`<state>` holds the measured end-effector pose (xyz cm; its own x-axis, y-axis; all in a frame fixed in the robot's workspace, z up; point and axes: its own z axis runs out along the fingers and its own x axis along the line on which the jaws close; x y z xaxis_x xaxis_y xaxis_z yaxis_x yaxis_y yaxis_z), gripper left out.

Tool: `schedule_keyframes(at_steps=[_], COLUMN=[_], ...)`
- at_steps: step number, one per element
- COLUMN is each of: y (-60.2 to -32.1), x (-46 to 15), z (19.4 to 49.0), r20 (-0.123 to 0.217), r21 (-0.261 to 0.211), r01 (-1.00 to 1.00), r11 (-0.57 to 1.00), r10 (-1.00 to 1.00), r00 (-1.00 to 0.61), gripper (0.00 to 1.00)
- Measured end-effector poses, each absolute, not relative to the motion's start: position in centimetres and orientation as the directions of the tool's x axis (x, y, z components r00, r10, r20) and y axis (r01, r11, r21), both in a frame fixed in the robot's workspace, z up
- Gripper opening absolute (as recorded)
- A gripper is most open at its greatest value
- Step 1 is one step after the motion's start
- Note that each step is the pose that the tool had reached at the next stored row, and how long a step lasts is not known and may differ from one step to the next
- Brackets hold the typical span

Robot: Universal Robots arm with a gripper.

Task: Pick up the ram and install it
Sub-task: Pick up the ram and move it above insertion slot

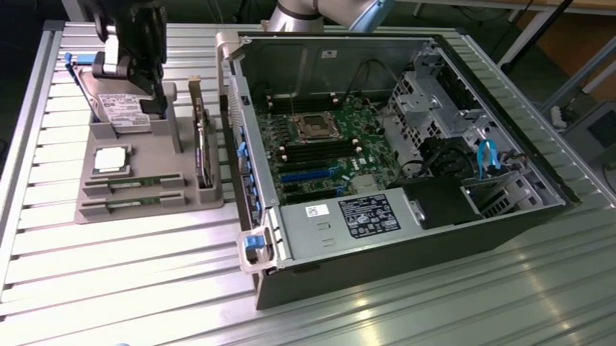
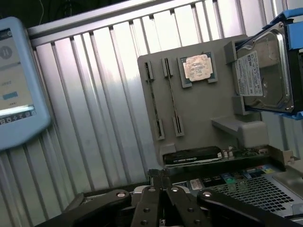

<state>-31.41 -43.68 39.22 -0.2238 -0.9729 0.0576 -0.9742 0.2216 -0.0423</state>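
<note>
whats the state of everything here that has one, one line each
gripper: shut, holding nothing
ram sticks: both lying in the holder's slots
processor chip: flat in its holder recess
hard drive: propped at a slant on the holder
expansion card: upright on edge in the holder
computer case: side open, motherboard exposed
tablet screen: lit

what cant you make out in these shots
- ram sticks: exterior view, seated in the grey tray, labels too small
- hard drive: wrist view, cut off by the picture's edge
- hand: wrist view, body beyond the edge
- blue-framed screen: wrist view, text unreadable
</note>
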Motion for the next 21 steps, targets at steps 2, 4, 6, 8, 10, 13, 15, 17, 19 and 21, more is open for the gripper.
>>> schedule_keyframes(at_steps=[2,4,6,8,10,13,15,17,19,21], y=[-43.7,-43.7,-43.7,-43.7,-43.7,-43.7,-43.8,-43.7,-43.7,-43.8], x=[-31.4,-31.4,-31.4,-31.4,-31.4,-31.4,-31.5,-32.2,-33.0,-33.5], z=[39.2,39.2,39.2,39.2,39.2,39.2,39.2,39.2,39.1,38.9], r20=[0.059,0.062,0.063,0.064,0.064,0.064,0.064,0.064,0.063,0.063], r21=[-0.043,-0.043,-0.043,-0.043,-0.044,-0.044,-0.044,-0.044,-0.044,-0.044], r01=[-0.978,-0.985,-0.989,-0.993,-0.994,-0.994,-0.994,-0.994,-0.994,-0.994], r11=[0.202,0.169,0.140,0.107,0.097,0.097,0.097,0.097,0.097,0.097], r10=[-0.977,-0.983,-0.988,-0.992,-0.993,-0.993,-0.993,-0.993,-0.993,-0.993], r00=[-0.205,-0.172,-0.143,-0.110,-0.100,-0.100,-0.099,-0.100,-0.100,-0.100], gripper=[0.09,0.09,0.09,0.09,0.09,0.10,0.29,0.29,0.29,0.29])
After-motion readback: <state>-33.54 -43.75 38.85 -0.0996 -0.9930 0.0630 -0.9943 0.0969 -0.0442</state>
